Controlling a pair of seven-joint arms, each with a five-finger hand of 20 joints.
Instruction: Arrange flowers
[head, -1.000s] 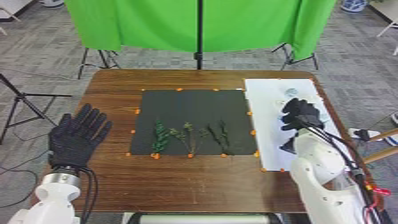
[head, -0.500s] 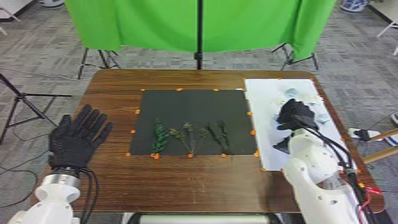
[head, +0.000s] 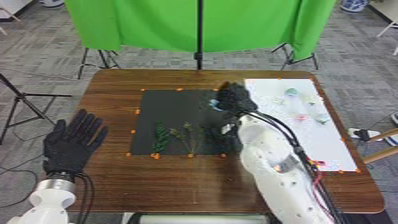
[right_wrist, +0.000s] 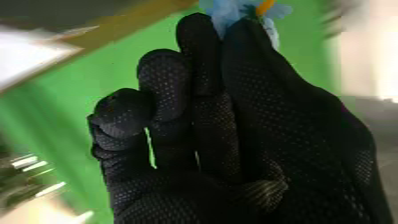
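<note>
Head view: cloth (head: 204, 25), 12 o'clock, bright green. Table (head: 160, 192), brown, wood-grained. Mat (head: 169, 107), charcoal. Sheet (head: 284, 137), 3 o'clock, white. Sprig (head: 162, 139), 7 o'clock, dark green. Bloom (head: 215, 104), 2 o'clock, pale blue. Left hand (head: 67, 147), 8 o'clock, black. Right hand (head: 236, 100), 2 o'clock, black, dotted mesh.

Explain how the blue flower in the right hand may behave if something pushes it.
The blue flower is probably light and easily crumpled, as its petals look thin. It might twist or slip, since the right hand pinches it only at the tips of its fingers.
</note>
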